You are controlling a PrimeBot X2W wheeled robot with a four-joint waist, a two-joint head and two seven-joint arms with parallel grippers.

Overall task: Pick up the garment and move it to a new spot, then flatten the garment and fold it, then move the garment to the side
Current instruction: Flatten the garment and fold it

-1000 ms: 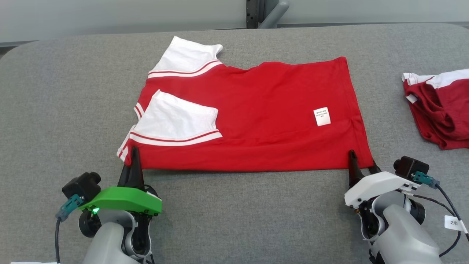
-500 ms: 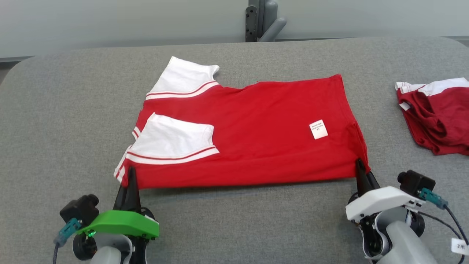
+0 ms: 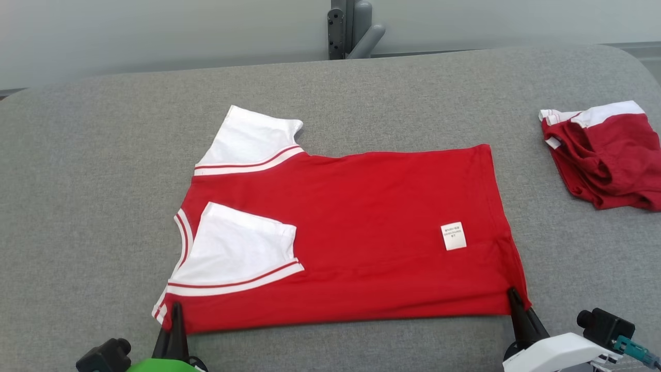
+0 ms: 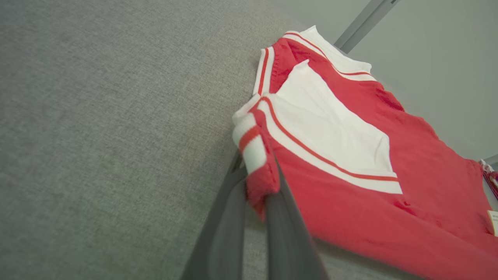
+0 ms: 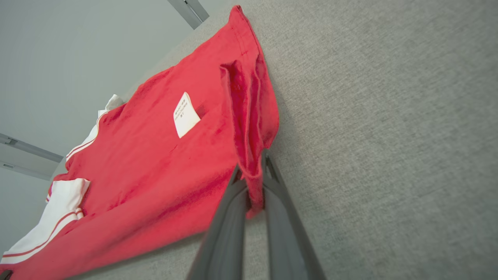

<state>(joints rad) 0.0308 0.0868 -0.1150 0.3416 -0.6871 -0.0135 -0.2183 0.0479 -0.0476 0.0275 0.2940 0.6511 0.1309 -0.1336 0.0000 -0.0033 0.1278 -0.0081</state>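
Left fingers [image 3: 177, 316]: shut tight on the garment [image 3: 361, 227] at its near-left corner. Left wrist view shows the striped white/red trim [image 4: 253, 151] plus a wad of red cloth pinched between the two fingers. That corner is raised a little off the grey worktop [image 3: 93, 170], with shadow under the near edge.

Garment position: mid-worktop, spread flat, long axis left-right, neck end left, hem right. Red body, white sleeves.
- Far sleeve [image 3: 251, 138] sticks out from the far-left edge, flat on the worktop.
- Near sleeve [image 3: 235, 250] is folded inward and lies on top of the red body, with a striped band along its near side.
- Body is mostly smooth, with faint creases toward the right end.

Behind the worktop, about centre: grey post [image 3: 351, 28].

Small white label [image 3: 453, 236] sits on the red cloth toward the right. Its print is too small to read.

Right fingers [image 3: 515, 302]: closed on the near-right corner at the hem. Right wrist view shows the hem fold [image 5: 249, 128] bunched and clamped between the two fingers, with a tip of cloth poking out below the pinch. The garment's near edge runs roughly straight between the two pinch points.

Far right: second garment [image 3: 601, 155], darker red with white trim, crumpled in a heap. It is well apart from the first one and from both sets of fingers.
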